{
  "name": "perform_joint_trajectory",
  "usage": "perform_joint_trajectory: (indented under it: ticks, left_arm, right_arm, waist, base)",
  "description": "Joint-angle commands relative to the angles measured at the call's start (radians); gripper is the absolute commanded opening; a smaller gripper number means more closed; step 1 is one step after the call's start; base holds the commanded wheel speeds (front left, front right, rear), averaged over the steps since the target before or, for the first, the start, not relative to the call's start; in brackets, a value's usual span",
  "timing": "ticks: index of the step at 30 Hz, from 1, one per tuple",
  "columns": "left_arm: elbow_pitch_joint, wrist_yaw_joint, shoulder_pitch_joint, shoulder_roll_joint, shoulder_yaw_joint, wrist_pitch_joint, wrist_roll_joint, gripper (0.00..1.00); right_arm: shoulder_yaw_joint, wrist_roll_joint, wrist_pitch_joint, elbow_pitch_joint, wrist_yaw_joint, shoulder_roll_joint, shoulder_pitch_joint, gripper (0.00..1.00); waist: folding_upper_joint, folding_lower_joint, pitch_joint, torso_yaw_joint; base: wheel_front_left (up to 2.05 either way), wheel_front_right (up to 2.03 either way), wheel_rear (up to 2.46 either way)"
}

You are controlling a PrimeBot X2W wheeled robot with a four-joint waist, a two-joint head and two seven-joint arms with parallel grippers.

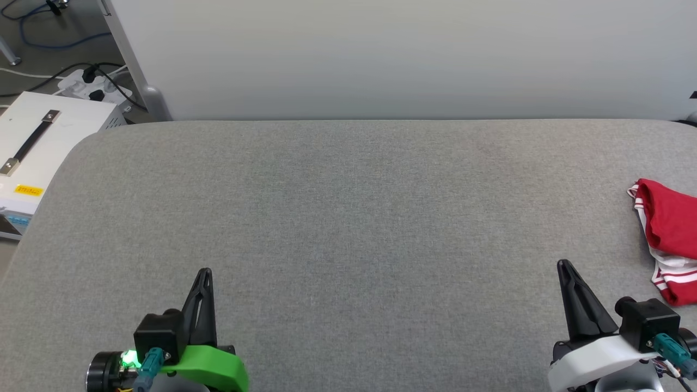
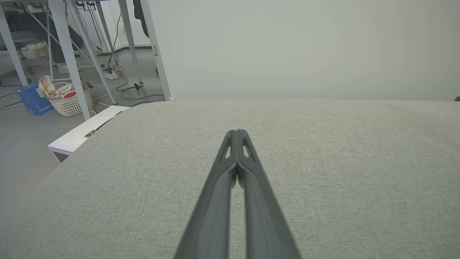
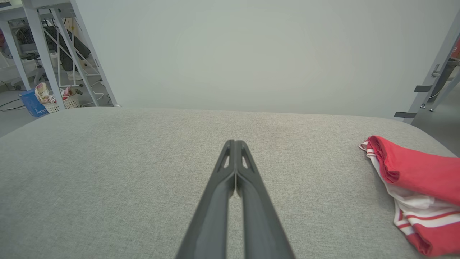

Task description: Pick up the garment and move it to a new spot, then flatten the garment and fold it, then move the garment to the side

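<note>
One red garment point(image 1: 672, 234) is seen lying folded in a compact stack at the far right edge of the grey surface point(image 1: 348, 218), partly cut off by the side of the head view. Its red cloth is rolled over at the top, and white cloth with red stripes is exposed along its near side and lower end. No lettering can be made out.

The right claw point(image 1: 563, 264) is held low over the surface, near the garment but apart from it, with its two dark fingers pressed together and nothing between them. The left claw point(image 1: 204, 270) is posed the same way, well apart to the left, fingers together and empty.

Beyond the surface's left corner, one white case point(image 1: 32, 141) with a black handle is seen, and one pale panel point(image 1: 381, 54) is stood behind the surface.
</note>
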Motion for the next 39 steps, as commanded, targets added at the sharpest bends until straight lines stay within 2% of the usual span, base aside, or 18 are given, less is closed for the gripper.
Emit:
perform_joint_trajectory:
  ticks: [1, 39]
  left_arm:
    - [-0.005, 0.006, -0.020, -0.006, 0.005, 0.006, 0.012, 0.00]
    - [-0.020, 0.013, -0.044, -0.011, 0.012, 0.083, 0.040, 0.00]
  right_arm:
    - [-0.003, -0.012, 0.008, -0.006, 0.000, 0.004, -0.019, 0.00]
    - [-0.007, -0.078, 0.086, -0.016, -0.001, 0.023, -0.045, 0.00]
  waist:
    - [0.0000, 0.0000, 0.000, 0.000]
    - [0.0000, 0.0000, -0.004, -0.004]
  base:
    - [0.00, 0.00, 0.00]
    - [0.00, 0.00, 0.00]
